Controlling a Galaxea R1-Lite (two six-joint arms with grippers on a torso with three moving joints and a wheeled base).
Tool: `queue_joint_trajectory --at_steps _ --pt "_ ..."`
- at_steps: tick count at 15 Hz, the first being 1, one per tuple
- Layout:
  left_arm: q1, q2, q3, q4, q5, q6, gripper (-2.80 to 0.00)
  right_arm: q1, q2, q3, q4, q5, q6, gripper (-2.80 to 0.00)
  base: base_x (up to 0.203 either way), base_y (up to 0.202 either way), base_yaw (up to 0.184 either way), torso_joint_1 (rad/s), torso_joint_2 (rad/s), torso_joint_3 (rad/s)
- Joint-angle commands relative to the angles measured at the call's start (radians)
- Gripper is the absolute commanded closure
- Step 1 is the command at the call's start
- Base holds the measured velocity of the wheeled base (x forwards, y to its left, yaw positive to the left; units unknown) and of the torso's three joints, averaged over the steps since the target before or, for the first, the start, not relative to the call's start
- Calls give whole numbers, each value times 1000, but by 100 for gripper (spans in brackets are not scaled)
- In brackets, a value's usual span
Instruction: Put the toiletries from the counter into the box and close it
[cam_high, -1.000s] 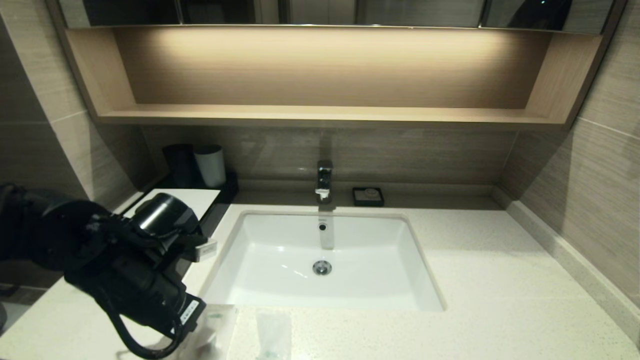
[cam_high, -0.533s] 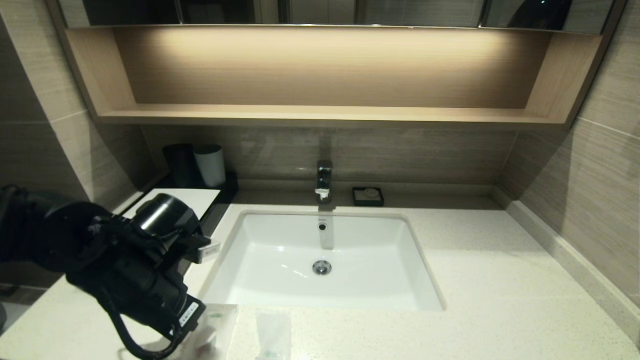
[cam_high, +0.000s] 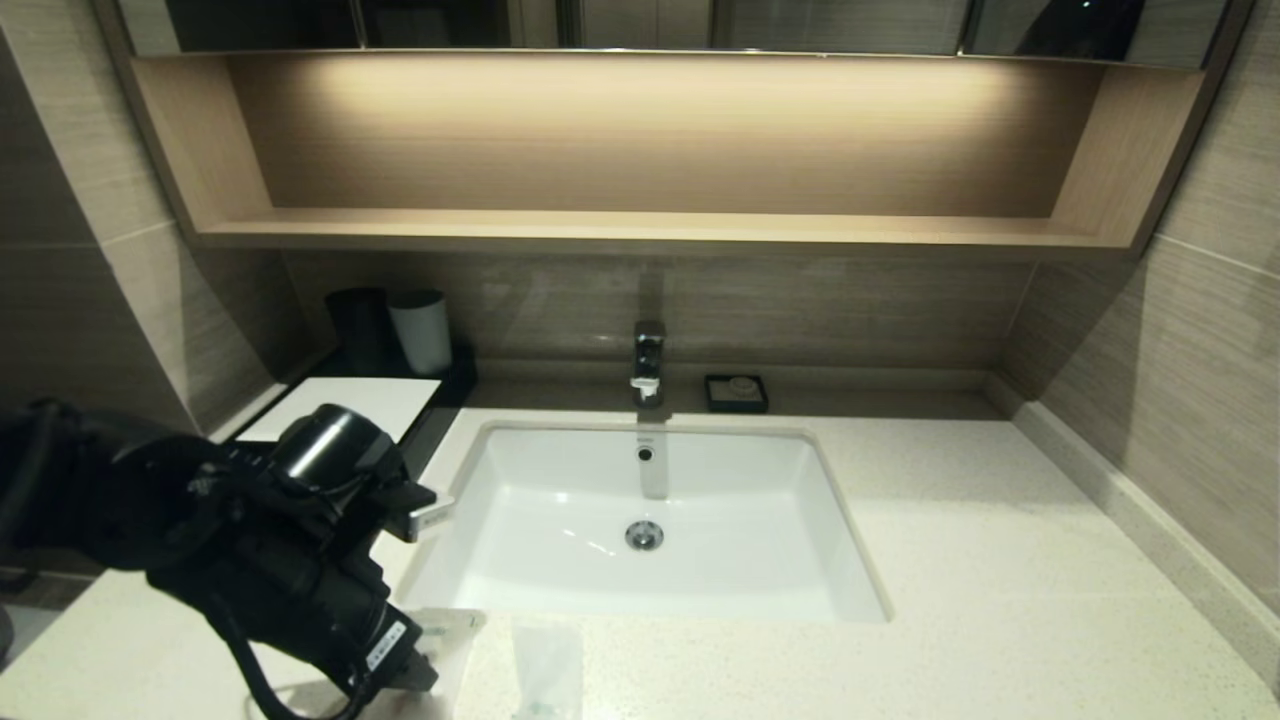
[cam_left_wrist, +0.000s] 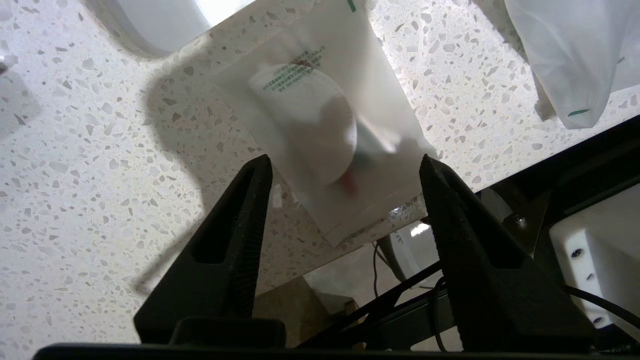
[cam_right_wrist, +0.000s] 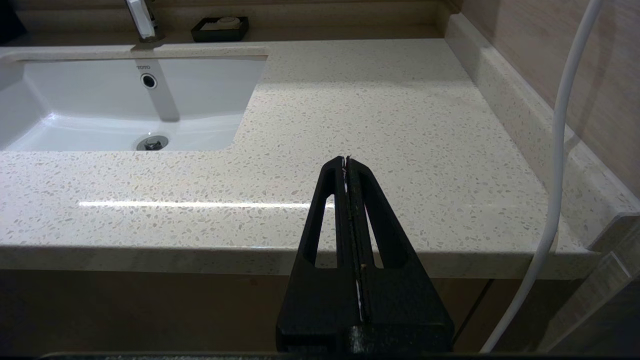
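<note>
left gripper (cam_left_wrist: 345, 165) has just sprung its jaws apart; half a second ago it was lower-profile over the same spot, now it's dropped toward the front edge of the counter (cam_high: 1000, 560). Fingers straddle a flat translucent sachet (cam_left_wrist: 325, 115) lying on the stone, not gripping it yet. Second sachet (cam_left_wrist: 565, 55) just beside it. Reads as pre-grasp, so no item looks moved to the box (cam_high: 350, 400) yet, though the arm hides its drawer front so I can't confirm what's inside. Box sits back-left of the sink (cam_high: 640, 520). right gripper (cam_right_wrist: 348, 162) parked off the counter's front edge, jaws pressed together, empty
</note>
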Motion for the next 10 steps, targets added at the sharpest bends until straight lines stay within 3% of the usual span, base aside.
queue_joint_trajectory --at_steps 1,10 --pt "0 9 3 1 -1 12 -280 0 1 0 1 0 0 0 0 0 0 0 0 0" --pt "0 27 5 -2 2 77 -280 0 1 0 -1 0 0 0 0 0 0 0 0 0"
